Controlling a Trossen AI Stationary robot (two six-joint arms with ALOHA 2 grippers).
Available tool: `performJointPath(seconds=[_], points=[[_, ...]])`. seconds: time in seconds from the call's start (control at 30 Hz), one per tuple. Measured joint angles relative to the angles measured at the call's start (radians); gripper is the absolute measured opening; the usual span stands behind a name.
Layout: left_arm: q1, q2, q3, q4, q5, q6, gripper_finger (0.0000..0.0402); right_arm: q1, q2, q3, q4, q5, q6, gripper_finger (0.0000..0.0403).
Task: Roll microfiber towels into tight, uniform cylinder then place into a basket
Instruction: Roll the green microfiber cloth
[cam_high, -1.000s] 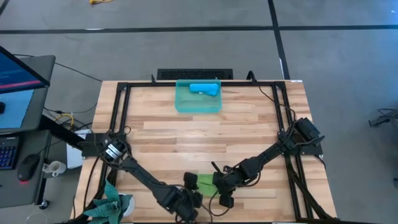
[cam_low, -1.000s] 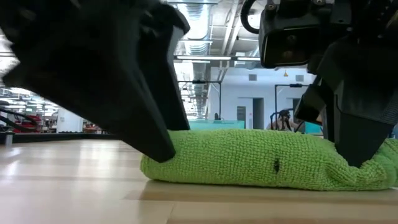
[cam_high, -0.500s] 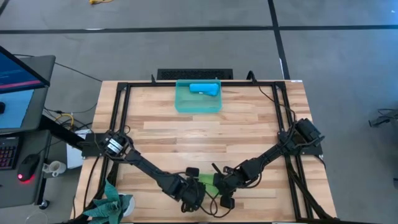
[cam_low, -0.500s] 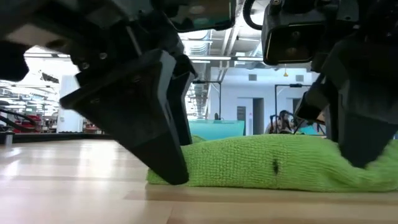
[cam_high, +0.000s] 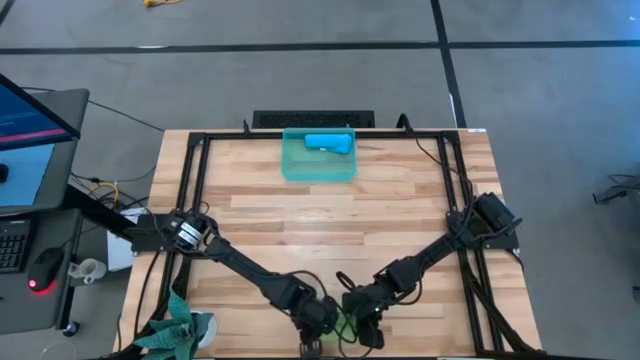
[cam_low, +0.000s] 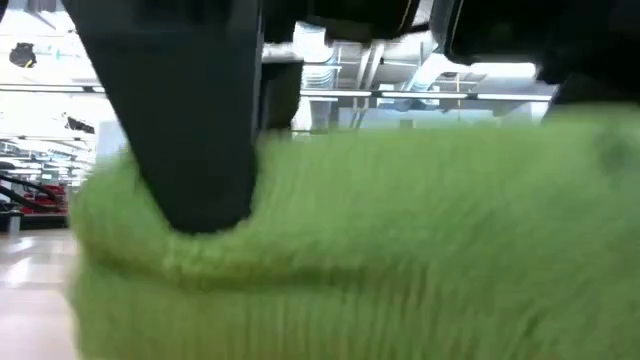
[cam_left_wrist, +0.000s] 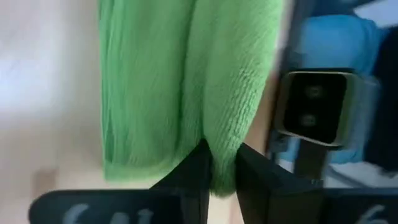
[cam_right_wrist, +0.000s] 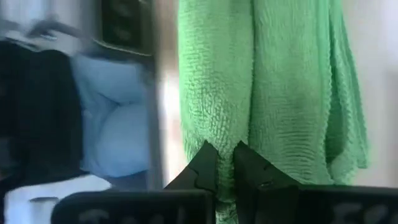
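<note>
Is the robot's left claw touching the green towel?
Touching. In the left wrist view, the left gripper has its two dark fingers pinched on the lower edge of the lime green towel, with cloth squeezed between them.

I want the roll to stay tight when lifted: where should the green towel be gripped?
At its two ends, from above, as now: the left gripper and right gripper each pinch an end of the green towel. It is a long soft roll, so one middle grip would probably let it sag.

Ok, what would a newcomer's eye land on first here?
The lime green towel, pinched at each end by the left pincer and right pincer at the table's near edge. Then the rolled blue towel already in the basket at the far edge.
</note>
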Motion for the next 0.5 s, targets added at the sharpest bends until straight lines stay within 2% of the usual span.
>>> performJointPath(seconds=[0.13,0.23,0.33,0.5], points=[[0.029,0.002,-0.011,-0.146,0.061,-0.127,0.004,-0.017,-0.003,-0.004,-0.132,0.056,0.016,0.004],[0.048,0.001,-0.007,-0.198,0.078,-0.141,0.0021,-0.037,-0.008,-0.012,-0.162,0.061,0.034,0.0041],[0.07,0.001,-0.007,-0.224,0.049,-0.1,0.0004,-0.057,-0.01,-0.03,-0.127,0.062,0.053,0.0041],[0.059,-0.001,-0.005,-0.222,-0.06,0.009,0.0003,-0.062,-0.01,-0.035,-0.115,0.099,0.052,0.0041]])
